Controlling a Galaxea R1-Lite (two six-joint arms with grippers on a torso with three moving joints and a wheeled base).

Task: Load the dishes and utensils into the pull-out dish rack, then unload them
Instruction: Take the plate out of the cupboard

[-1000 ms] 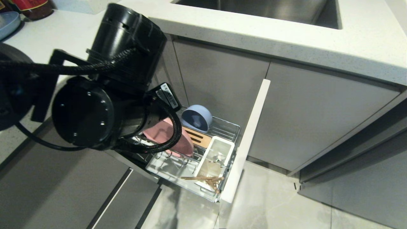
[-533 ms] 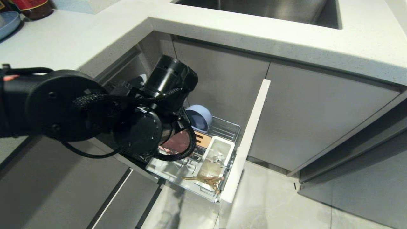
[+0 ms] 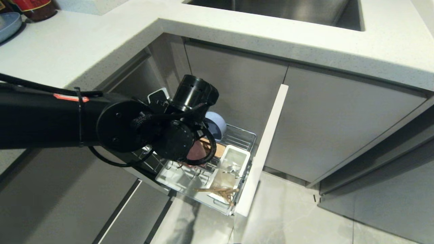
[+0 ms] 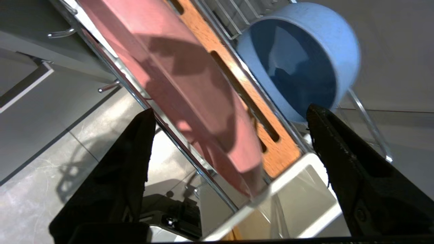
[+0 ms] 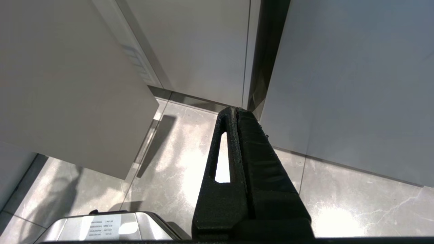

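One pink plate (image 4: pixel 190 91), one blue bowl (image 4: pixel 305 64), one pair of chopsticks (image 3: pixel 217 191), one dish rack (image 3: pixel 237 139).

White countertop (image 3: pixel 84 37), steel sink (image 3: pixel 288 10), grey cabinet doors (image 3: pixel 332 122), marble floor (image 3: pixel 288 217)

The pull-out dish rack (image 3: pixel 249 137) holds a pink plate (image 4: pixel 190 101) on its edge by the wood strip (image 4: pixel 244 98). A blue bowl (image 4: pixel 305 64) sits at the back end. Chopsticks (image 3: pixel 217 191) lie at the front, by the white box (image 3: pixel 234 159)
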